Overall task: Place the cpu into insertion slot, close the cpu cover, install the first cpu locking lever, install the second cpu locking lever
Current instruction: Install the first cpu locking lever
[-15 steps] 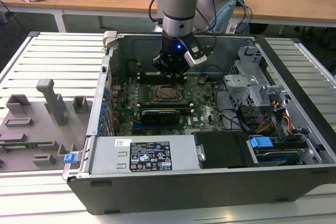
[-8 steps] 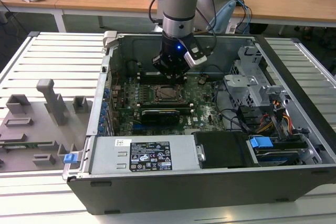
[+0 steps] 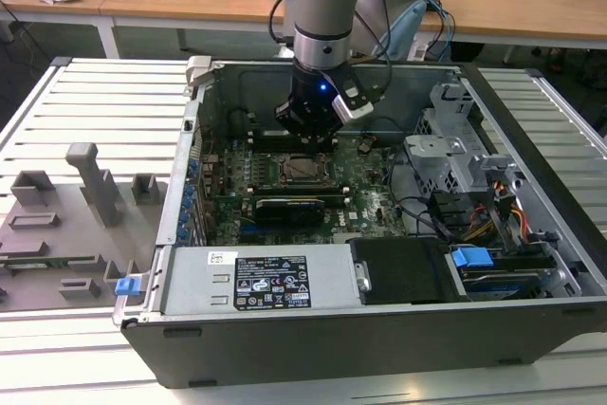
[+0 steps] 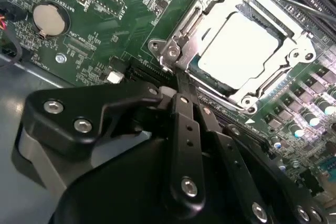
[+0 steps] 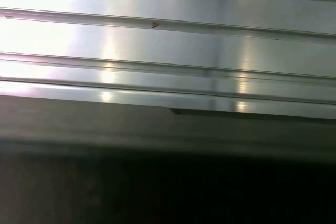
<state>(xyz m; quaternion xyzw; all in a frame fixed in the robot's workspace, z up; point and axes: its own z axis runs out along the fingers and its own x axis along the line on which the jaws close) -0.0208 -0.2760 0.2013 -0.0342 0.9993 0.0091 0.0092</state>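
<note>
The cpu [image 4: 239,45] sits flat in the insertion slot [image 4: 195,67] on the green motherboard [image 4: 105,19], its pale metal face showing through the square window of the cpu cover [image 4: 273,80], which lies closed down over it. In the second wrist view a thin locking lever [image 4: 294,3] runs along the far side of the cover frame, and a hinge bracket with screws [image 4: 170,51] stands at the corner of the socket nearest the tool. The gripper [image 4: 185,90] is poised just beside that corner, its black fingers [image 4: 184,114] drawn together with no gap visible between them and nothing held in them. A round coin battery [image 4: 51,18] is seated on the board well apart from the socket. In the exterior view the socket [image 3: 305,168] lies near the middle of the board inside the open computer case [image 3: 531,139], with the arm [image 3: 327,7] coming down from above and the gripper [image 3: 311,130] hovering right over the far edge of the socket. A power supply unit [image 3: 256,282] occupies the near side of the case, and drive bays with blue clips [image 3: 471,258] sit toward the exterior view's right. The case rests on a ribbed metal table [image 3: 104,101], and grey fixture blocks [image 3: 90,182] stand on it toward the exterior view's left. The first wrist view shows ribbed metal slats [image 5: 157,40].
</note>
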